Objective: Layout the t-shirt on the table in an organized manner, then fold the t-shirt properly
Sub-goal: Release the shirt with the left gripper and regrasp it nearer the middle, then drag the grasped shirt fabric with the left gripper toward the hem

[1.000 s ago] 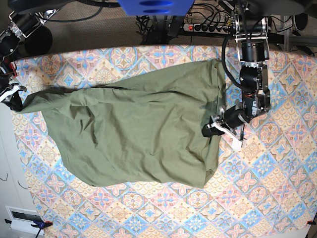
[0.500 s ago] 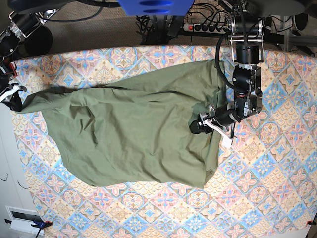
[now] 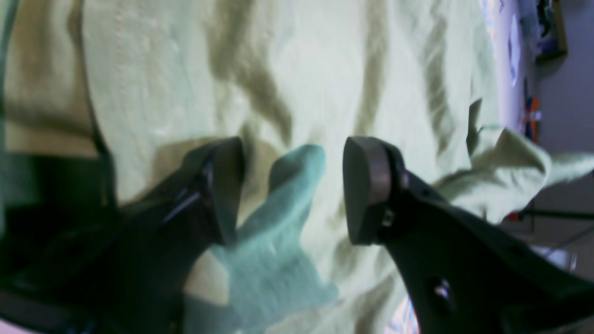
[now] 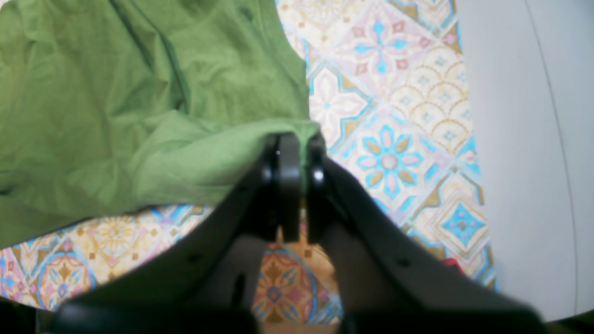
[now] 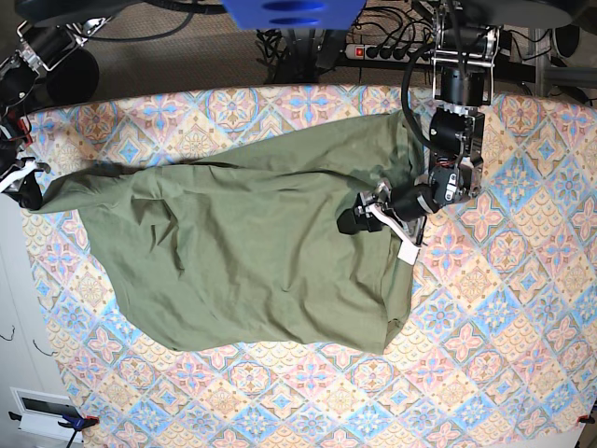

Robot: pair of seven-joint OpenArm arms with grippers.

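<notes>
Since the earlier frames, the left gripper (image 5: 371, 220) has travelled inward over the t-shirt (image 5: 242, 252), jaws spread, gripping nothing. Right gripper (image 4: 297, 153) pinches the shirt's corner at the table (image 5: 504, 355) edge. Step in hand: laying out. Next move requires gripping a wrinkled edge and drawing it flat.

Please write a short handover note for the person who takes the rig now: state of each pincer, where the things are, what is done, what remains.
Left pincer: open, over the t-shirt near its edge, holding nothing.
Right pincer: shut on the t-shirt's corner at the table edge.
T-shirt: lying on the table, mostly spread but wrinkled and skewed.
Done: rough spreading.
Left: smooth and square it, then all folds.
</notes>
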